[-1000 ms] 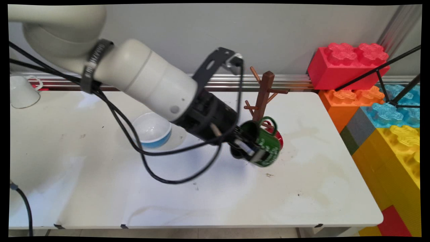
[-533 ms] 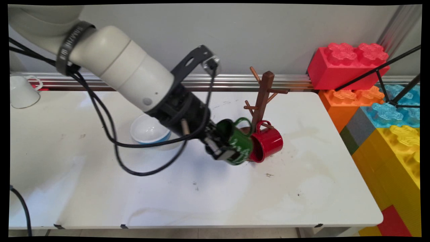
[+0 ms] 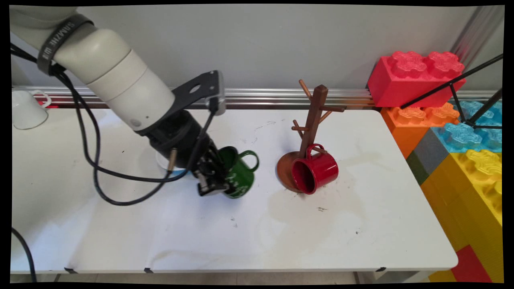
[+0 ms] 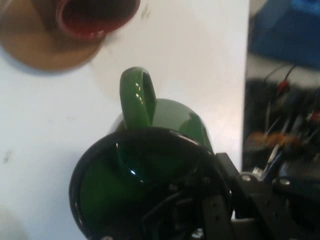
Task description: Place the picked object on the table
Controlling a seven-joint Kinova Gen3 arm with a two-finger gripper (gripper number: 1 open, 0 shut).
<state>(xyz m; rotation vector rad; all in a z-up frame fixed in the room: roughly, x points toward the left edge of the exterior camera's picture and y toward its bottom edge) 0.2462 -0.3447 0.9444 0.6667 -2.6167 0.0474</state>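
In the main view, the glossy green enamel mug [image 3: 240, 174] with a looped handle sits in the black two-finger pincer [image 3: 215, 176], tilted, handle pointing right, well above the white desk [image 3: 281, 237]. The white arm slants down from the upper left, black cables hanging beneath it. The pincer is clamped on the mug's rim, one finger inside and one outside. Well apart to the right stands the brown wooden mug tree [image 3: 311, 124], a red enamel mug [image 3: 315, 172] hanging on a low peg. A white and blue bowl [image 3: 170, 168] peeks from behind the arm.

In the hand view, the green mug [image 4: 150, 165] fills the centre, handle upward; the pincer [image 4: 200, 215] pinches its dark rim
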